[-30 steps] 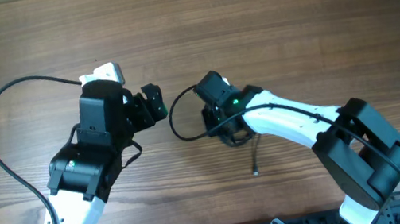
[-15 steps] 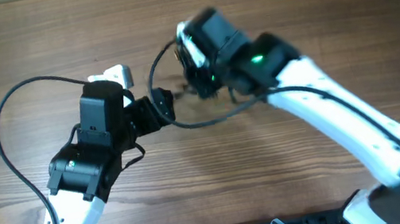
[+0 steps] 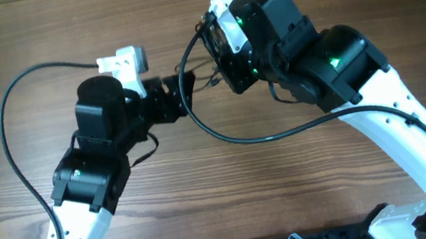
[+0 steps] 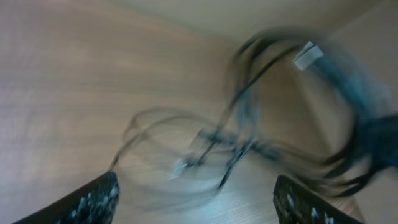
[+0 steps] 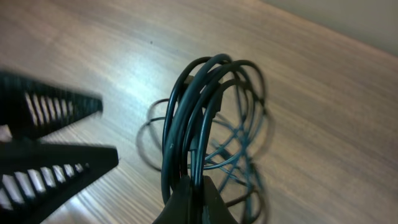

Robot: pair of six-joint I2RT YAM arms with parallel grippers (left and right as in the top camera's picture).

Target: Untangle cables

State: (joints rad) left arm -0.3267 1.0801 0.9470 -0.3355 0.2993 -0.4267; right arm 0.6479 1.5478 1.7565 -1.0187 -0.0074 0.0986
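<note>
The cables [image 5: 208,118] are a bundle of thin dark loops hanging in the air. My right gripper [image 5: 194,190] is shut on the bundle's loops and holds them above the wooden table [image 3: 28,37]. In the overhead view the raised right arm hides most of it, and only a few thin strands [image 3: 205,79] show beside it. My left gripper [image 3: 183,92] is open just left of the strands. In the blurred left wrist view the cables [image 4: 230,140] hang ahead of the open left fingers [image 4: 199,202], not between them.
The left gripper's two ribbed fingers [image 5: 56,134] show at the left of the right wrist view. The right arm's thick black cable [image 3: 242,138] sags in a loop between the arms. The left arm's thick cable [image 3: 15,142] arcs out to the left.
My right arm has risen and swung toward the far side, lifting the cables off the table. My left gripper has moved right and slightly farther, toward the hanging bundle.
</note>
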